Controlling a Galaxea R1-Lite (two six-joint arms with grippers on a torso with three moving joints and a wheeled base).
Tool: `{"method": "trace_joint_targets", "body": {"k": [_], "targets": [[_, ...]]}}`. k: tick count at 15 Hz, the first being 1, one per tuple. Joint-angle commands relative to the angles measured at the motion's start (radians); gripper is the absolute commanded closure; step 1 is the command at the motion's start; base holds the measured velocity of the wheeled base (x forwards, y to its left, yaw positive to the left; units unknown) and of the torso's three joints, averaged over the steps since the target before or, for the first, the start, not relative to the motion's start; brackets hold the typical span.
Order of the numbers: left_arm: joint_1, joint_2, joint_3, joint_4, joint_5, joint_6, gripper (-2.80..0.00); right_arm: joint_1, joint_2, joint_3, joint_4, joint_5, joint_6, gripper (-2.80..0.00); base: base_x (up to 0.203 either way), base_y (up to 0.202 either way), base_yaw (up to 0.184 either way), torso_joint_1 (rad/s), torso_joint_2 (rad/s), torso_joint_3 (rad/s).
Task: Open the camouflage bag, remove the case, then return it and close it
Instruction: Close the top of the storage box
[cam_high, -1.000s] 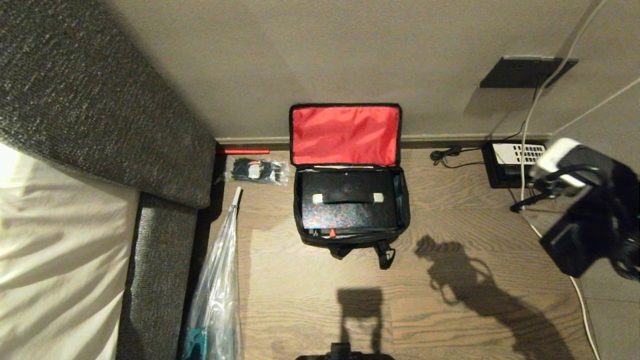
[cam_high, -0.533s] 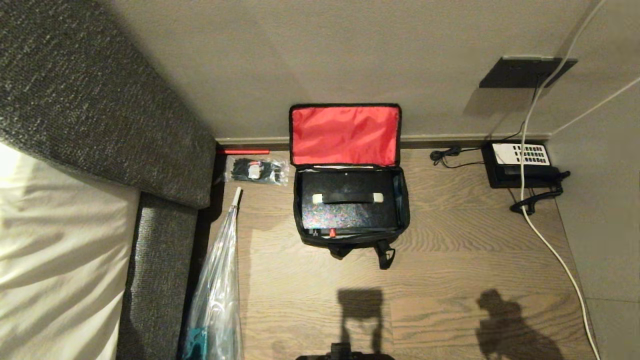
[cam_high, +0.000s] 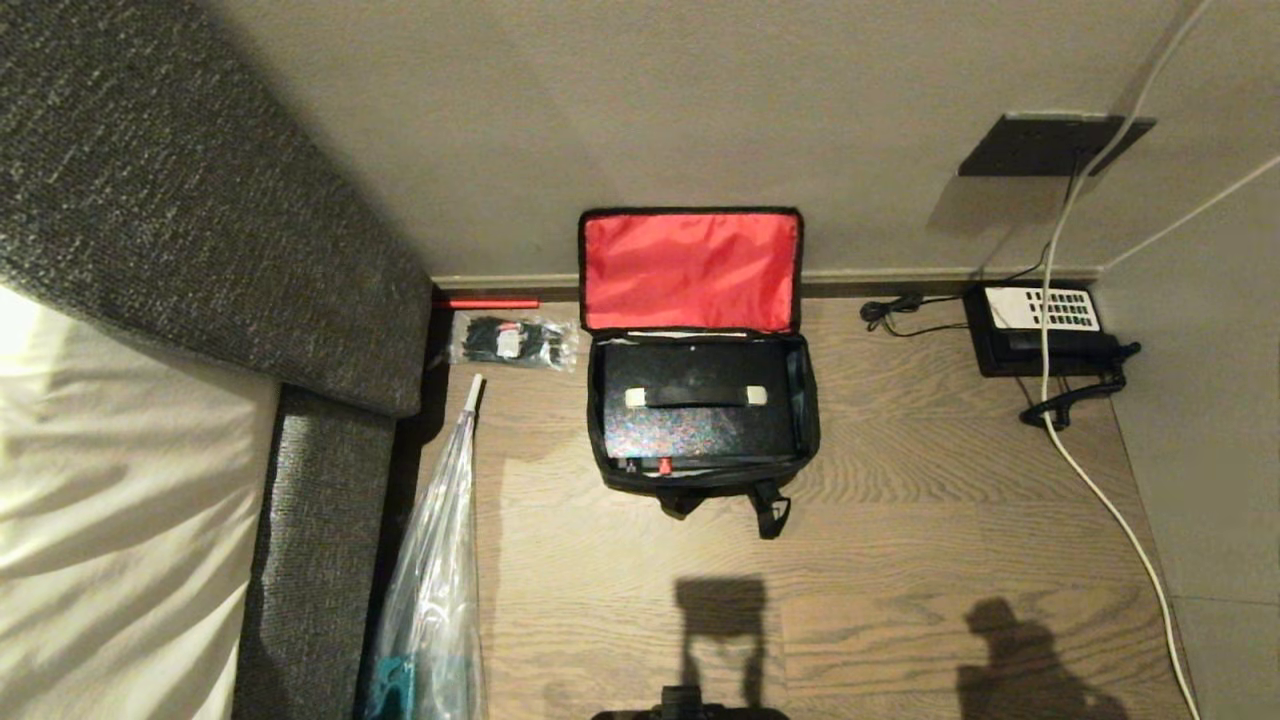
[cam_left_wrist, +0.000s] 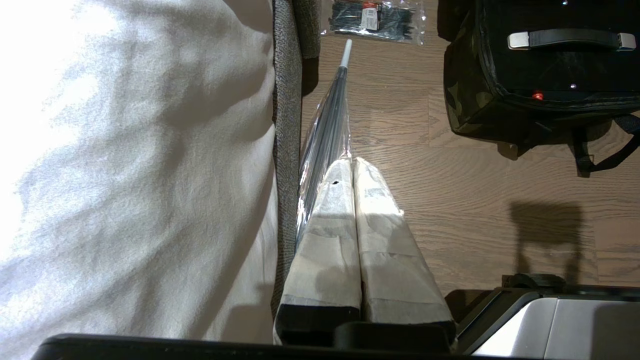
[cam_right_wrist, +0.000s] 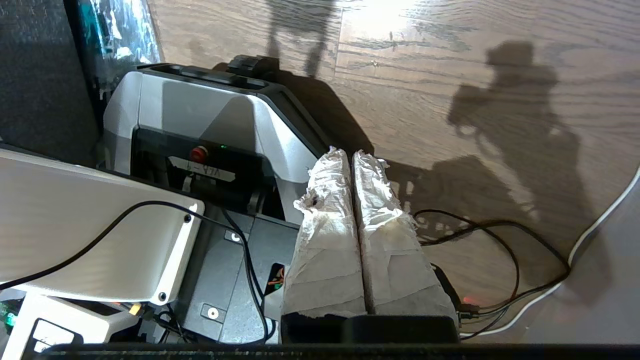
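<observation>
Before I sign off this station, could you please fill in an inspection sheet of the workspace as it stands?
Surface: wooden floor, bare in front of the bag.
Job's things: camouflage bag open, red-lined lid leaning on the wall; case lying inside, handle up.
Clutter: packet of black cable ties; clear plastic sleeve; red stick at the skirting.
Grippers: left gripper jaws shut, empty, parked; right gripper jaws shut, empty, over the robot's base.
Cables: white cable crossing the desk telephone; black cord by the wall.
Surroundings: bed with grey headboard.
</observation>
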Motion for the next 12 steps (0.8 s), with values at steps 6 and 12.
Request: {"method": "trace_joint_targets", "body": {"k": [6,12], "targets": [[0.000,-0.002,0.003,-0.001,0.001,-0.011,0.00,0.000,-0.026,0.034,0.013,-0.002,-0.001,0.00,0.000,0.000,0.000,0.000,0.00,0.000],[0.000,-0.002,0.002,-0.003,0.001,-0.034,0.00,0.000,-0.027,0.045,0.009,-0.001,-0.004,0.00,0.119,0.000,0.000,0.001,0.00,0.000]]}}
